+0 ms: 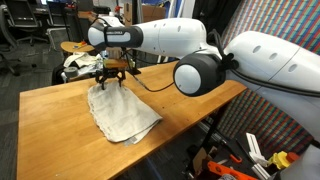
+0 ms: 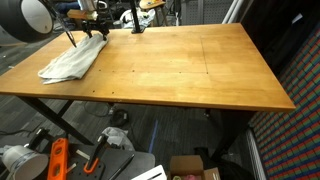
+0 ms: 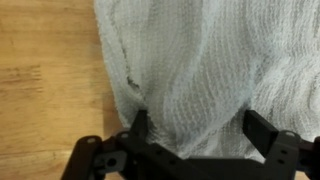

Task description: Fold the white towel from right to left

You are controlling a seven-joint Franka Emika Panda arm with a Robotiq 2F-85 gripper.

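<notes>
**Asker:** Where is the white towel (image 1: 120,112)?

**Describer:** It lies on the wooden table (image 1: 50,110), rumpled rather than spread flat, an off-white cloth with soft folds. In an exterior view (image 2: 72,62) it sits near one corner of the tabletop, and most of the wood (image 2: 200,70) stretches bare away from it.

**Asker:** And the gripper (image 1: 108,78)?

**Describer:** It hangs over the end of the towel nearest the table's edge, at the tip of a white arm (image 1: 200,50) that reaches in across the table. Its jaws stand wide apart and hold nothing.

**Asker:** Is it touching the cloth?

**Describer:** The wrist view looks straight down between the two black fingers (image 3: 141,128). The towel's woven surface (image 3: 200,70) fills the space between them, with a strip of wood (image 3: 45,70) beside it. One finger sits by a fold near the cloth's edge (whether it actually touches the fabric I cannot tell). Just beyond the table's edge, behind the gripper, rests a smaller bundle of white-and-dark fabric (image 1: 80,65).
</notes>
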